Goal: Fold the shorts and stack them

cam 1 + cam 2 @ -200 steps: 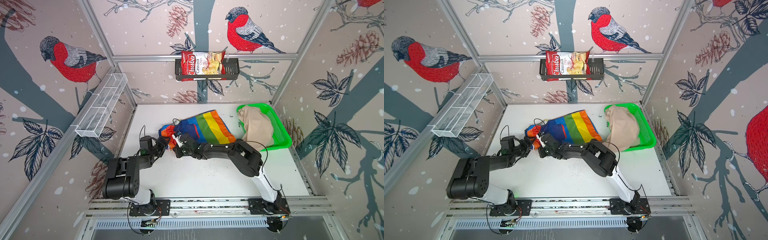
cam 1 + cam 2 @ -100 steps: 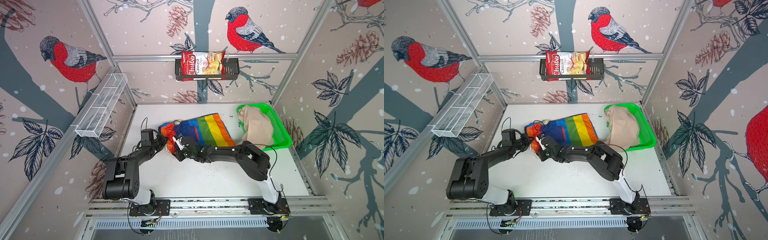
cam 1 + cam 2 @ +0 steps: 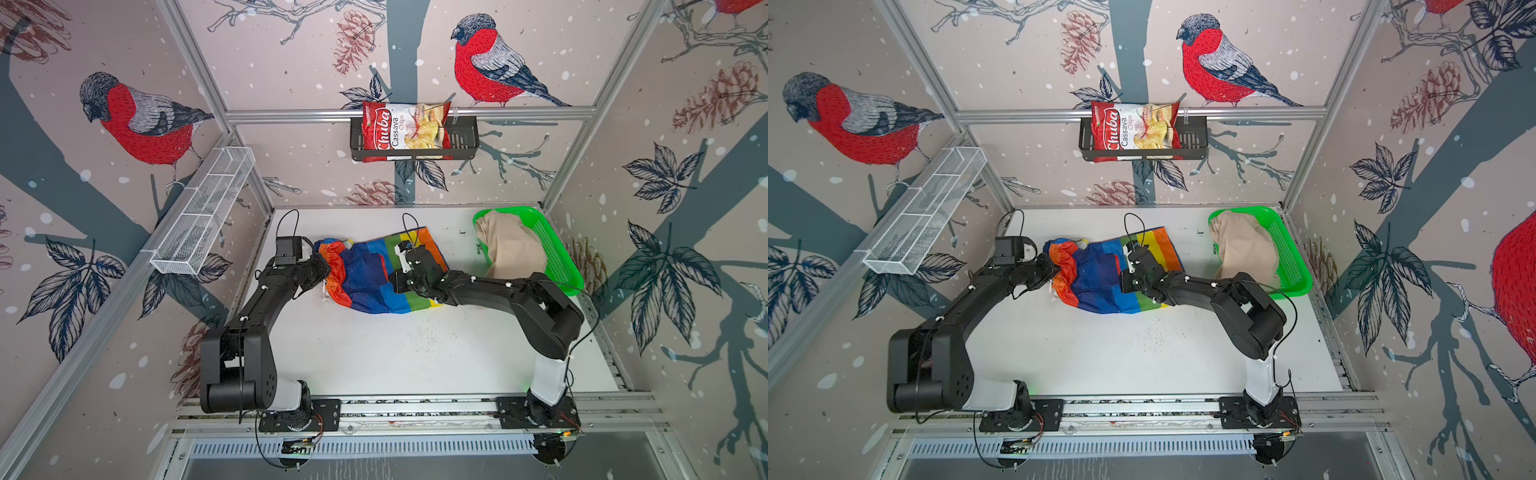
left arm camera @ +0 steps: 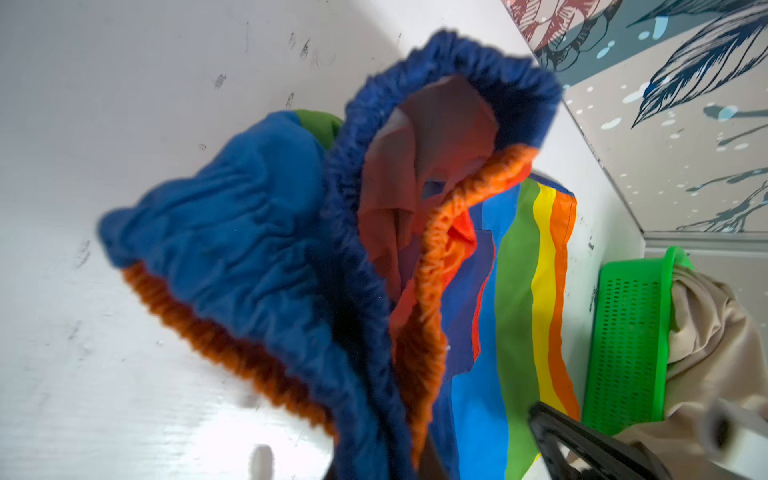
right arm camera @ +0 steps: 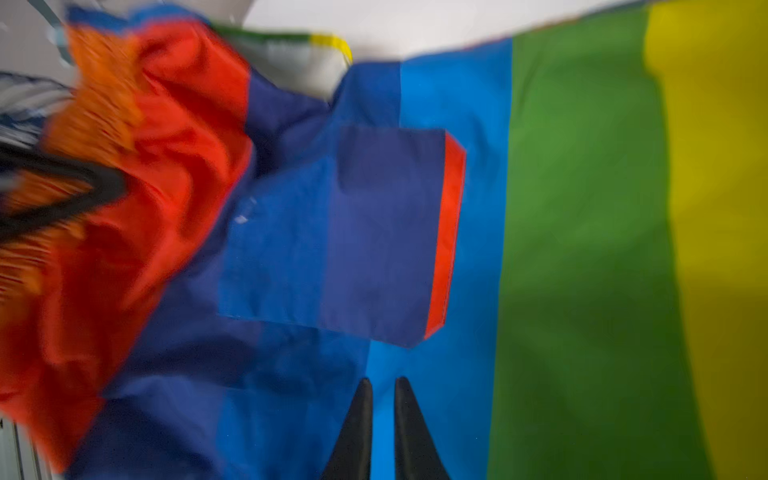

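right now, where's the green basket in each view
Top view: basket at the table's far right corner, beige shorts in it.
Top view: same corner.
Left wrist: beyond the rainbow shorts' hem, beige shorts spilling over its rim.
Right wrist: not in it.
Shared landmark: the rainbow shorts, in all four.

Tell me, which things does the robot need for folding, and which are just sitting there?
For the job: rainbow shorts; beige shorts.
Just lying about: green basket under the beige shorts; chips bag; black rack; white wire shelf.
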You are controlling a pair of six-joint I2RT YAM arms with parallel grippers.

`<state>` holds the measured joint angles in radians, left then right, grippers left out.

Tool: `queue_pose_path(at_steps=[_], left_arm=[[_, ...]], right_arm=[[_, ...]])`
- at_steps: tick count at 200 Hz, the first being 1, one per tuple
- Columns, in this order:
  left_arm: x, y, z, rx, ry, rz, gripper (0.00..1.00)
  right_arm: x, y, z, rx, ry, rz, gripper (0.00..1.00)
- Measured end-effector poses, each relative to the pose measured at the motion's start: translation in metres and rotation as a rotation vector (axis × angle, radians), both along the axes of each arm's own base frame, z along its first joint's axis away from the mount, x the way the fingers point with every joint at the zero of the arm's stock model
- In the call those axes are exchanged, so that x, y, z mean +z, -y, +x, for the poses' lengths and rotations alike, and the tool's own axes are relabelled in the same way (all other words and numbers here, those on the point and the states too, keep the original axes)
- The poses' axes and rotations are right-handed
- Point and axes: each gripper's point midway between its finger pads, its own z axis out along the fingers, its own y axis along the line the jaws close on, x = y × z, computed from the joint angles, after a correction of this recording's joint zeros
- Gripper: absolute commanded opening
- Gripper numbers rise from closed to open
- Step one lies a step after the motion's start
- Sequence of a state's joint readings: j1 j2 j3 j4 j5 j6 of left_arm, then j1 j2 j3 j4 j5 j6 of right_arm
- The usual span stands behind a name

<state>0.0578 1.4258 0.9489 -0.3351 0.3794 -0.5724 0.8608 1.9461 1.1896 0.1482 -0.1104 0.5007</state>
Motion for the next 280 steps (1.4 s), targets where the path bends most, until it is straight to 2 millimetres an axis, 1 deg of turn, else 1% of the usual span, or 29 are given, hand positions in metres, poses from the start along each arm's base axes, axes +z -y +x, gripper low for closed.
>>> queue_pose_path(at_steps=[24, 50, 65, 77, 95, 105, 112, 129, 147, 155, 166, 184, 201, 213, 238, 255, 280], left_arm=[[0.015, -0.003, 0.002, -0.013, 0.010, 0.033, 0.00], [0.040, -0.006, 0.008, -0.019, 0.062, 0.067, 0.00], [0.051, -0.007, 0.011, -0.022, 0.085, 0.079, 0.00], [0.055, -0.008, 0.012, -0.023, 0.093, 0.087, 0.00], [0.058, -0.009, 0.012, -0.030, 0.099, 0.097, 0.00], [0.057, -0.009, 0.011, -0.038, 0.100, 0.104, 0.00], [0.057, -0.009, 0.010, -0.039, 0.097, 0.106, 0.00], [0.056, -0.010, 0.008, -0.038, 0.090, 0.118, 0.00], [0.059, -0.011, 0.007, -0.040, 0.099, 0.124, 0.00], [0.060, -0.011, 0.007, -0.043, 0.102, 0.127, 0.00], [0.060, -0.010, 0.007, -0.047, 0.104, 0.130, 0.00], [0.063, -0.008, 0.006, -0.056, 0.109, 0.132, 0.00], [0.069, -0.005, 0.007, -0.070, 0.121, 0.135, 0.00], [0.073, -0.003, 0.007, -0.077, 0.129, 0.130, 0.00], [0.081, 0.002, 0.008, -0.096, 0.145, 0.124, 0.00], [0.085, 0.003, 0.008, -0.106, 0.151, 0.130, 0.00], [0.088, 0.005, 0.008, -0.116, 0.157, 0.126, 0.00]], right_arm=[[-0.025, -0.028, -0.011, 0.049, -0.035, -0.033, 0.14], [-0.053, -0.060, -0.029, 0.115, -0.099, -0.044, 0.14], [-0.050, -0.082, -0.035, 0.158, -0.102, -0.014, 0.14], [-0.048, -0.098, -0.042, 0.194, -0.107, 0.005, 0.14], [-0.039, -0.108, -0.046, 0.229, -0.116, 0.035, 0.14], [-0.031, -0.104, -0.038, 0.218, -0.110, 0.047, 0.14], [-0.025, -0.099, -0.030, 0.204, -0.108, 0.058, 0.15], [-0.005, -0.077, 0.001, 0.126, -0.095, 0.098, 0.16], [0.012, -0.061, 0.034, 0.050, -0.079, 0.138, 0.17], [0.015, -0.058, 0.046, 0.031, -0.075, 0.139, 0.17], [0.019, -0.061, 0.061, 0.015, -0.062, 0.151, 0.17], [0.016, -0.072, 0.078, 0.005, -0.063, 0.149, 0.17], [0.005, -0.084, 0.089, 0.004, -0.070, 0.140, 0.18], [-0.007, -0.091, 0.095, 0.006, -0.085, 0.130, 0.20], [-0.031, -0.107, 0.101, 0.012, -0.124, 0.141, 0.24], [-0.045, -0.120, 0.104, 0.024, -0.153, 0.160, 0.24], [-0.046, -0.139, 0.103, 0.054, -0.158, 0.204, 0.24]])
